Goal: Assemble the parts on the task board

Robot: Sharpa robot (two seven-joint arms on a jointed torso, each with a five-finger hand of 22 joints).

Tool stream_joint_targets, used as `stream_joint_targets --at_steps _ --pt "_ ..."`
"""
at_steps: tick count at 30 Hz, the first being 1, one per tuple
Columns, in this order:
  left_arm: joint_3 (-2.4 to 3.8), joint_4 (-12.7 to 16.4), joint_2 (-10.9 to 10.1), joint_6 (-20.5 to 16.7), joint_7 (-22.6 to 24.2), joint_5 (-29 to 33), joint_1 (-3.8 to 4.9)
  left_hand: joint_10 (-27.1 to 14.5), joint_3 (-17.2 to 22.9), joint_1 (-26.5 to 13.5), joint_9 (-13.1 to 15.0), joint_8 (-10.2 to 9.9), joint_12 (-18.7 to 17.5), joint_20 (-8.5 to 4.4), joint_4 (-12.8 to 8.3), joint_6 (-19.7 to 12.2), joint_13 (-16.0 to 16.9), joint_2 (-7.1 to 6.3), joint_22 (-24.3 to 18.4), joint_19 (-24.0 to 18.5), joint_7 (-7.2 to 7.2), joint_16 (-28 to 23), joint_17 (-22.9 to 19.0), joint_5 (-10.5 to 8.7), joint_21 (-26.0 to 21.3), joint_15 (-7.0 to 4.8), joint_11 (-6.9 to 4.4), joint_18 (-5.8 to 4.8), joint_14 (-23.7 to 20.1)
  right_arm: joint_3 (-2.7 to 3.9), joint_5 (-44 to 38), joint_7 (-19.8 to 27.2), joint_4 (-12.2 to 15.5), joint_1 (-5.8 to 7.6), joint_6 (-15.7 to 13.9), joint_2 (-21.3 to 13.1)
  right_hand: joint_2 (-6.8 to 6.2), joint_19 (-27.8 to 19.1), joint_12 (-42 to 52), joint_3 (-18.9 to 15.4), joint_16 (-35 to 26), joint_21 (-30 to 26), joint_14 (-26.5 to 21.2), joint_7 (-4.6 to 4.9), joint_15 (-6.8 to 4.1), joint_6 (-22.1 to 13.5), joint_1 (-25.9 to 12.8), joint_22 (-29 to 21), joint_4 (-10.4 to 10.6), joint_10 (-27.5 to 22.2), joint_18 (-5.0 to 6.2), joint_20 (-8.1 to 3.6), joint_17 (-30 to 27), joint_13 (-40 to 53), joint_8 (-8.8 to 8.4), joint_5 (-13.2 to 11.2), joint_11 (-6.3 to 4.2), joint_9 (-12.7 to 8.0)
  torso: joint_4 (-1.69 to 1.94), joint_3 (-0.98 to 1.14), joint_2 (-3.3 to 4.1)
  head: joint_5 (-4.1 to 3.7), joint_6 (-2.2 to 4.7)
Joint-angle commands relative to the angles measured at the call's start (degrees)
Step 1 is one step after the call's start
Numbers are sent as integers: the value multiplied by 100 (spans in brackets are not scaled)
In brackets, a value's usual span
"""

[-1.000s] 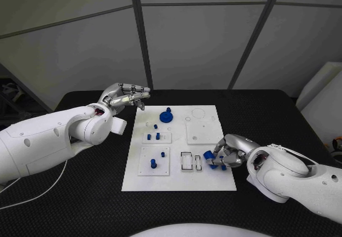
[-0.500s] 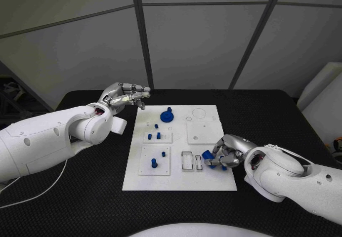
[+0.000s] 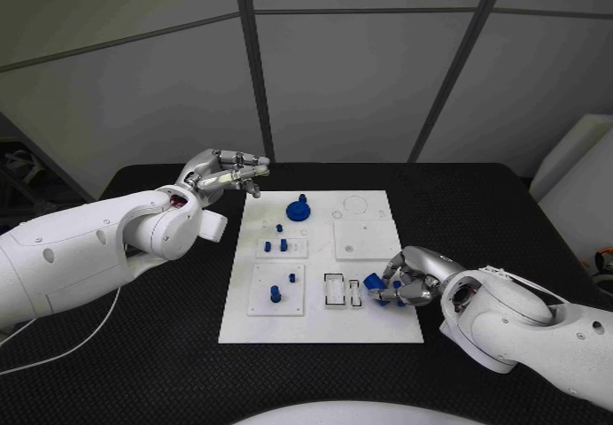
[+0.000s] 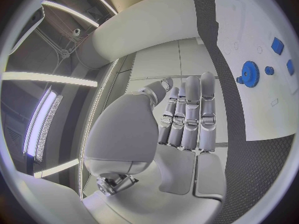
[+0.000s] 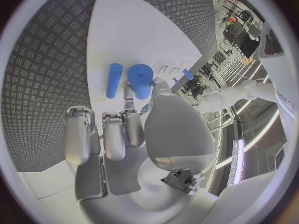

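The white task board (image 3: 320,326) lies mid-table. My right hand (image 3: 413,275) hovers at the board's right edge and pinches a short blue cylinder (image 3: 375,282) between thumb and a finger. The right wrist view shows that cylinder (image 5: 141,80) at the fingertips (image 5: 129,91), with a slim blue peg (image 5: 114,79) lying beside it on the board (image 5: 131,30). The peg (image 3: 399,299) lies just under the hand. My left hand (image 3: 225,170) hovers off the board's far left corner, fingers straight and holding nothing; its fingers (image 4: 191,109) point toward the board (image 4: 258,20).
A blue gear (image 3: 298,210) with a peg stands at the board's far side, also the gear (image 4: 249,73) in the left wrist view. Several small blue pegs (image 3: 275,243) stand in the left blocks. Two white slots (image 3: 335,289) sit beside the cylinder. Black table (image 3: 153,354) surrounds the board.
My right hand has barely moved, and the cylinder stays in its fingertips. The left hand has not moved.
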Motion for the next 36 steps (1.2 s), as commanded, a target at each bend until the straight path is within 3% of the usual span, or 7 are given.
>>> stream_joint_targets --at_steps 1,5,11,18,25,36 --pt "4 -8 20 56 80 22 8 -57 -15 -31 -7 15 36 19 5 -27 -8 3 -5 -17 16 -15 -9 33 -20 31 1 -53 -21 8 187 -4 146 10 -344 -28 52 39 -44 -43 26 28 555 -34 -37 60 45 800 1 5 -69 -60 1292 571 39 67 -44 119 -16 -1 -20 6 9" --pt "3 -22 36 60 72 22 8 -57 -15 -31 -7 15 36 19 5 -27 -8 3 -5 -17 16 -15 -9 33 -20 31 1 -53 -21 12 244 17 288 14 -483 -56 45 40 -52 -55 27 28 556 -41 -42 53 77 802 -12 4 -69 -66 1295 569 50 102 -50 144 6 -9 -33 5 11" --pt "3 -27 36 58 70 22 8 -57 -15 -31 -7 15 36 19 5 -27 -8 3 -5 -17 16 -15 -9 33 -20 31 1 -53 -21 15 273 36 367 18 -561 -3 53 43 -61 -66 27 31 556 -44 -46 51 87 807 -7 2 -70 -71 1295 565 61 139 -55 167 4 -4 -24 38 18" --pt "2 -20 40 62 70 22 8 -57 -15 -31 -7 15 36 19 5 -27 -8 3 -5 -17 16 -15 -9 33 -20 31 1 -53 -21 16 398 51 237 19 -385 270 74 38 -99 -118 25 26 555 -38 -47 31 15 801 18 -17 -69 -76 1291 537 72 141 -51 208 -2 -8 -10 50 23" --pt "3 -9 35 57 70 22 9 -59 -15 -30 -6 19 41 21 9 -23 -8 16 -13 -14 14 -15 -11 35 -30 31 0 -52 -21 17 438 8 80 19 -286 526 173 19 -157 -294 17 6 552 -39 -42 -7 -370 781 30 -38 -63 -72 1275 506 99 73 -47 310 -9 -6 -5 68 21" --pt "3 -12 49 30 96 23 9 -58 -14 -26 -5 20 44 21 9 -22 -7 19 -15 -12 12 -15 -12 36 -32 30 -2 -51 -21 20 447 -84 -98 20 -86 757 167 10 -193 -407 10 -6 549 -57 -55 -10 -507 772 25 -45 -59 -81 1261 497 154 -157 -62 416 -12 -2 -13 75 -19"
